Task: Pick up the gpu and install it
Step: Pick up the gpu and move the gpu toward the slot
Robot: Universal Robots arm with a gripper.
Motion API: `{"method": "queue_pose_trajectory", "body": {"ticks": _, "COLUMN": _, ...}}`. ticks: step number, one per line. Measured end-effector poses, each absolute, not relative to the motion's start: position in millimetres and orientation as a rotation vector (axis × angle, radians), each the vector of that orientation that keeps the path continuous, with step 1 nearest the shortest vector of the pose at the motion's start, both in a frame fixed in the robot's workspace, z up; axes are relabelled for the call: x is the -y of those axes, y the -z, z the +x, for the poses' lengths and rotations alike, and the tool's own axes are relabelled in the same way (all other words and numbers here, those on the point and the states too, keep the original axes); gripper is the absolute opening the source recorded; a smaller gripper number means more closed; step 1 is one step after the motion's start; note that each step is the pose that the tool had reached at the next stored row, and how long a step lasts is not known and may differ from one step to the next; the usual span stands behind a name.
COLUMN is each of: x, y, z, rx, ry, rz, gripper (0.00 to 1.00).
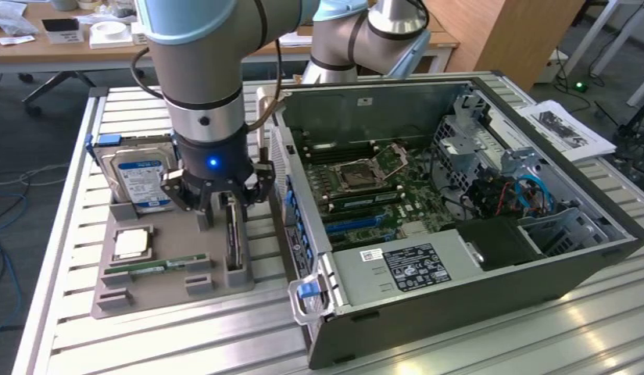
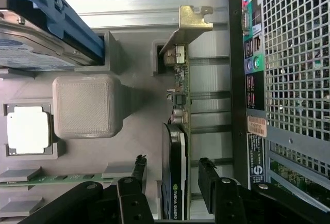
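**Grasping the gpu**

The gripper (image 1: 220, 208) hangs over the grey holder tray (image 1: 155, 295) with its jaws wide apart, one finger on each side of the gpu (image 1: 234, 246). The card stands on its long edge in a slot of the tray. In the wrist view the gripper (image 2: 172, 175) straddles the black cooler end of the gpu (image 2: 174, 146). A gap shows between each fingertip (image 2: 205, 171) and the card, so nothing is held yet. The step in hand is judged to be the grasp.

Recommended practice:

1. Even out the two gaps before closing. If one finger makes contact first, it is likely to push the card sideways in its slot.
2. Place the pads on the flat cooler face and on the board behind it. Avoid the bare stretch of board with small components that runs toward the metal bracket (image 2: 192, 22).
3. Keep the fingers parallel to the card faces. A skewed grip on so thin a part is likely to twist it.
4. Close firmly enough to stop slipping. The shroud looks smooth.

Surroundings, working outward:

- **Tray contents:** the same tray carries a raised block (image 2: 85, 105), a hard drive (image 1: 137, 178), a processor (image 1: 132, 244) and a RAM stick (image 1: 160, 266), all on the far side of the gpu from the case.
- **Computer case:** the open computer case (image 1: 458, 266) stands just beside the tray on the exterior view's right. Its rear panel (image 2: 294, 53) is near the outer finger, so clearance there appears tight.
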State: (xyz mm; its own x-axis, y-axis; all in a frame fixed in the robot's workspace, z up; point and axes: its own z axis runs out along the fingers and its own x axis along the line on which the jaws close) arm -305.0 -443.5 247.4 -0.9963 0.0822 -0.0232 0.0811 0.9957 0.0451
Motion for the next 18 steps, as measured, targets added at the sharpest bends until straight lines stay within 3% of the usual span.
{"method": "queue_pose_trajectory", "body": {"ticks": 18, "x": 443, "y": -235, "z": -304, "rx": -3.113, "ry": -0.069, "rz": 0.128, "gripper": 0.53}}
